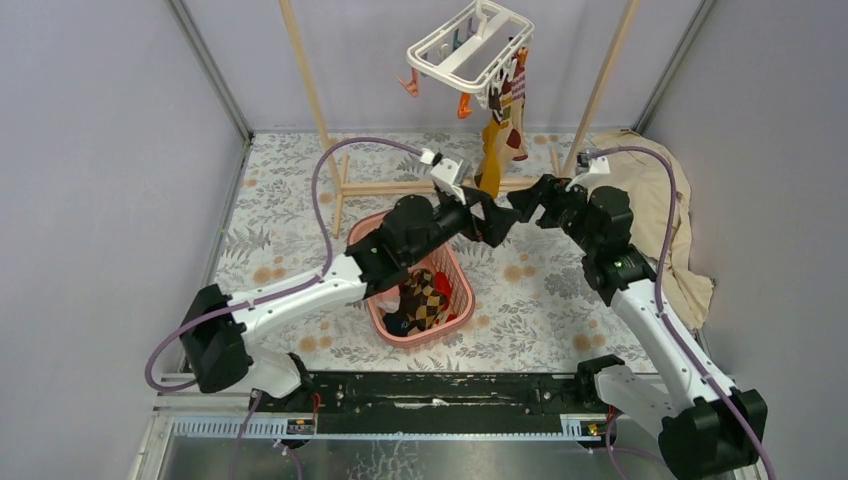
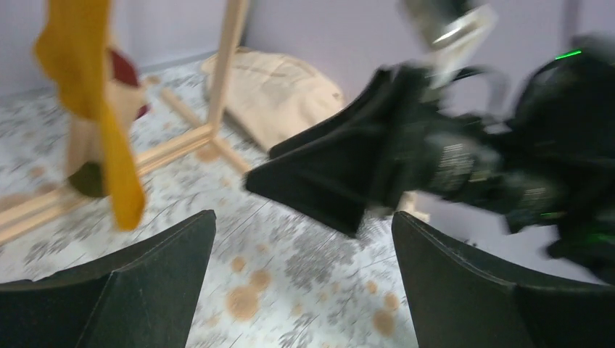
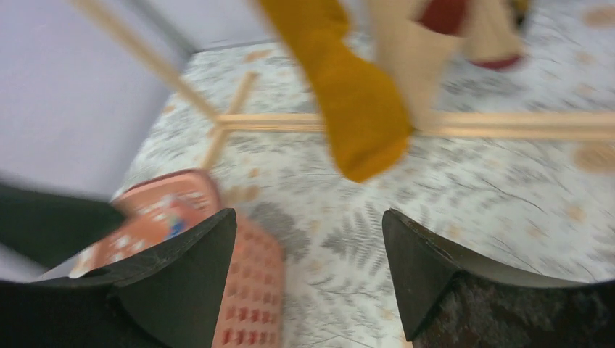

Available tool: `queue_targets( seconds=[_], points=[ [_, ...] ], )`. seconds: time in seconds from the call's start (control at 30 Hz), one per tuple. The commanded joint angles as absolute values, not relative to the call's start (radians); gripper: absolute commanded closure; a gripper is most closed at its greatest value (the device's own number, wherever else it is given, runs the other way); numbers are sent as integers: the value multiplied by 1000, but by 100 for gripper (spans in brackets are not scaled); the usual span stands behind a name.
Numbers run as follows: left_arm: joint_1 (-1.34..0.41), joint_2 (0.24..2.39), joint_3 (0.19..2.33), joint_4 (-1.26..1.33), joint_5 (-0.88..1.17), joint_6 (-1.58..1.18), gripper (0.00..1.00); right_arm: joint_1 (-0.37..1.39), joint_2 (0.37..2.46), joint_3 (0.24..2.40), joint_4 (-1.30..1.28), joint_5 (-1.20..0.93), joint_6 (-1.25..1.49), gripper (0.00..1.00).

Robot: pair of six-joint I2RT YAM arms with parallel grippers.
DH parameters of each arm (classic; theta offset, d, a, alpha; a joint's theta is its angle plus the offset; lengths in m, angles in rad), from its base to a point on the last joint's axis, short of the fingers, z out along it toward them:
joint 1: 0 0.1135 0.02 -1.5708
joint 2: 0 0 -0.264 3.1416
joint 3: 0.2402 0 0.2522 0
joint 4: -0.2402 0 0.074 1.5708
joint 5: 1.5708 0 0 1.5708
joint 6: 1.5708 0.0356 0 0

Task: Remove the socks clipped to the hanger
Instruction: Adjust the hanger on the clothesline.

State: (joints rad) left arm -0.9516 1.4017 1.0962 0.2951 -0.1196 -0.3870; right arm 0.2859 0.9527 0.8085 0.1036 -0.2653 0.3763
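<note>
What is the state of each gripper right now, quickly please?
Left gripper: open, holding nothing.
Right gripper: open, holding nothing.

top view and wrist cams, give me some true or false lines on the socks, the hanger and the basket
1. The mustard yellow sock hangs from the white hanger. True.
2. The pink basket is empty. False: the pink basket holds socks, among them an argyle sock.
3. The left jaws are shut on a sock. False: the left jaws stand open with nothing between them.
4. A beige cloth lies at the right side of the table. True.
5. Every clip on the hanger holds a sock. False: the orange clip at its left end dangles bare.
</note>
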Motion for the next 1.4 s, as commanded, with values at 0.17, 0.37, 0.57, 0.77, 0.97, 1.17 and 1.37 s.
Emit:
queue_targets(
  seconds=[0.17, 0.37, 0.57, 0.77, 0.97, 1.17, 1.37],
  points=[
    [-991, 1644, 1329, 606, -135, -336, 1, 97, 1115, 672, 362, -88, 531, 19],
    [-957, 1777, 1458, 717, -233, -231, 1, 69, 1185, 644, 480, -179, 566, 20],
    [-851, 1835, 1562, 698, -260, -230, 1, 69, 1262, 689, 521, -213, 553, 21],
    [-779, 1810, 1549, 679, -299, -233, 1, 68, 1382, 746, 584, -216, 549, 21],
    [-688, 1768, 1479, 666, -302, -287, 1, 67, 1490, 822, 639, -227, 551, 22],
    [-586, 1721, 1394, 675, -269, -344, 1, 64, 1585, 874, 807, -257, 556, 22],
    [-510, 1656, 1294, 707, -246, -373, 1, 64, 1768, 996, 987, -370, 591, 22]
  ],
)
